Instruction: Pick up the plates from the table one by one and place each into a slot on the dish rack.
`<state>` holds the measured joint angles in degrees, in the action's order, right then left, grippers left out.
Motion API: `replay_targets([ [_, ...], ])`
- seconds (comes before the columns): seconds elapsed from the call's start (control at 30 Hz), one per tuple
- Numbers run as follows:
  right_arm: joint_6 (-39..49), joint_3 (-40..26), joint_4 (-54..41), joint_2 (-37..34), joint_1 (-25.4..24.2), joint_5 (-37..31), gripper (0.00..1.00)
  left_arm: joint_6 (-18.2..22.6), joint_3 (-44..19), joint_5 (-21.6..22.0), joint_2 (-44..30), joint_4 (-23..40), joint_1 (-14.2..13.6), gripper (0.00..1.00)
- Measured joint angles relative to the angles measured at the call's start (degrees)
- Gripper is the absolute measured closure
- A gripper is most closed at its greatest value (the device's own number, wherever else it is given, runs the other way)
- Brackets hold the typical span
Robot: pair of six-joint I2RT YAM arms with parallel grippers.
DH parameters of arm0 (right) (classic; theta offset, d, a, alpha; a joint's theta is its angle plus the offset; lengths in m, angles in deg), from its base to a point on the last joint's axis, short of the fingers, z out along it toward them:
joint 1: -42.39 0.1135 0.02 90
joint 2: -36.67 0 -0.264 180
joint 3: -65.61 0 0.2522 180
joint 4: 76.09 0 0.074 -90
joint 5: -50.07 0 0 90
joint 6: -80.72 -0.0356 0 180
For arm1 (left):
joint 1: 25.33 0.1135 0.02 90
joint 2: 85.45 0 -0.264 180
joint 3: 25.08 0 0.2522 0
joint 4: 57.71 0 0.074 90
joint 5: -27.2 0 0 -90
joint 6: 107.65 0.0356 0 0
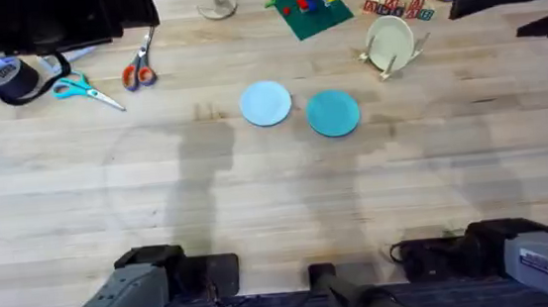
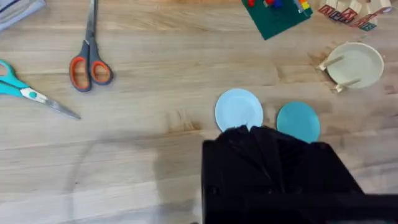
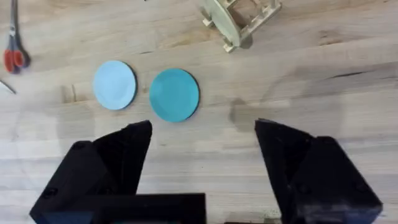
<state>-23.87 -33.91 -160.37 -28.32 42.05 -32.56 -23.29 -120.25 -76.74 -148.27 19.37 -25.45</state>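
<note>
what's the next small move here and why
Probably the right gripper should move forward and down over the teal plate. Its jaws stand wide open and hold nothing, and both the teal plate and the light-blue plate lie flat on the table, apart from each other. The teal one lies nearer the dish rack, which already holds a cream plate.

A pale light-blue plate (image 1: 266, 103) and a teal plate (image 1: 333, 112) lie flat on the wooden desk (image 1: 259, 205), side by side with a narrow gap between them, both well ahead of the right hand (image 3: 202, 162), whose black fingers stand wide apart. Farther beyond the teal plate stands the small light-wood dish rack (image 1: 396, 51), with a cream plate (image 1: 388, 40) upright in one slot.
</note>
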Motion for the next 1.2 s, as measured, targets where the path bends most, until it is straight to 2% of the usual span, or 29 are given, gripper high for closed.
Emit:
replay_targets([
  [0.27, 0.0, 0.0, -0.04, 0.0, 0.0, 0.0, 0.006, -0.01, 0.0, -0.7, -0.27, -1.16, 0.0, 0.959],
  [0.4, 0.0, -0.01, -0.04, 0.0, 0.0, -0.01, 0.005, 0.01, -0.13, -4.84, -2.72, -3.5, 0.0, 0.959],
  [0.6, 0.0, -0.02, -0.04, 0.0, 0.0, 0.0, 0.005, 0.69, -0.15, -13.69, -9.75, -8.61, 0.0, 0.959],
  [0.77, 0.0, -0.02, -0.04, 0.0, 0.0, 0.0, 0.006, 1.59, -0.15, -19.45, -14.14, -9.01, 0.0, 0.961],
  [1.2, 0.0, -0.02, -0.04, 0.0, 0.0, 0.0, 0.007, 7.42, -0.15, -28.07, -24.09, -8.65, 0.0, 0.961],
])
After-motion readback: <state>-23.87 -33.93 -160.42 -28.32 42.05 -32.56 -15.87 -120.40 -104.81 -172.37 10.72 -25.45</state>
